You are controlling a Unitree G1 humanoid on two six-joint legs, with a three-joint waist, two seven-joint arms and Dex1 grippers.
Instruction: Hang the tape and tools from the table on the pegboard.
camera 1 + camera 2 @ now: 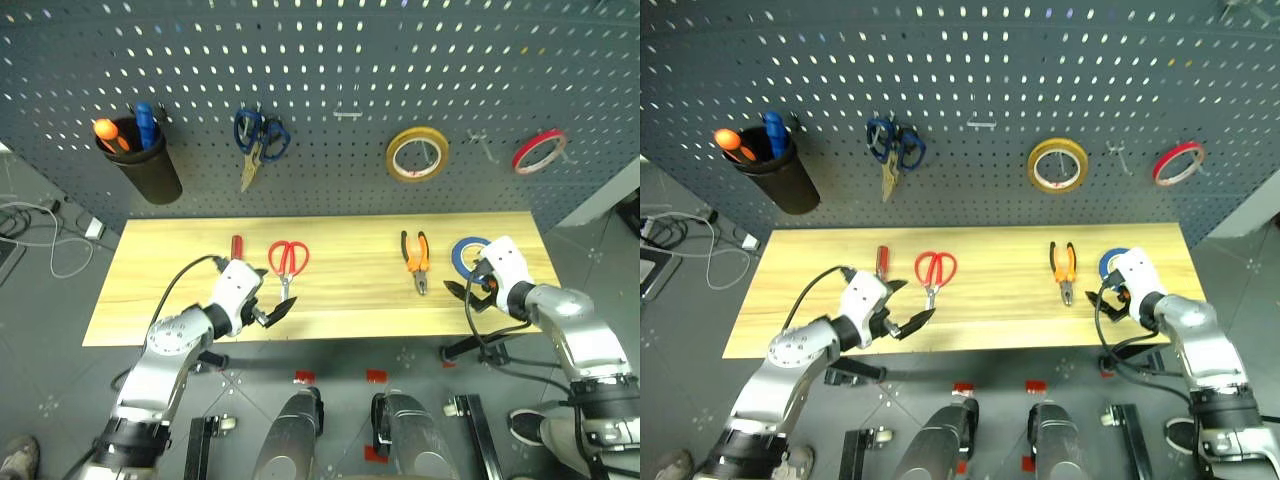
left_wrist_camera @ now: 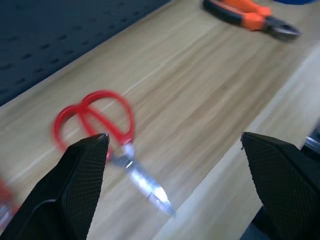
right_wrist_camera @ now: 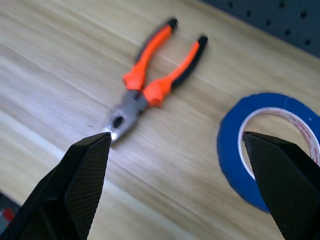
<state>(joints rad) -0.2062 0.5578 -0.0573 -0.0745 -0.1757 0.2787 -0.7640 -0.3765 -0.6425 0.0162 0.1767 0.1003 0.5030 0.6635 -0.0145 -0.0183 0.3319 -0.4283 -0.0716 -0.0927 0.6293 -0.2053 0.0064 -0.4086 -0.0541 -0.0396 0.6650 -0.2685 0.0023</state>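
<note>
The flat bright blue tape roll (image 3: 260, 150) lies near the pale wooden table's (image 1: 340, 300) right end, orange-and-black pliers (image 3: 152, 75) beside it. My right hand (image 1: 470, 292) hovers there, spread and empty; my left hand (image 1: 272, 313), likewise spread, hovers near the red-handled scissors (image 2: 102, 125). Both sit back from the front edge: a clumsy nudge would hardly push them off.

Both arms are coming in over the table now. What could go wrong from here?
The right gripper, open, sits between the blue tape and the pliers, so it could nudge one while taking the other. The left gripper, open, nears the red scissors blade-first and may push them.
</note>
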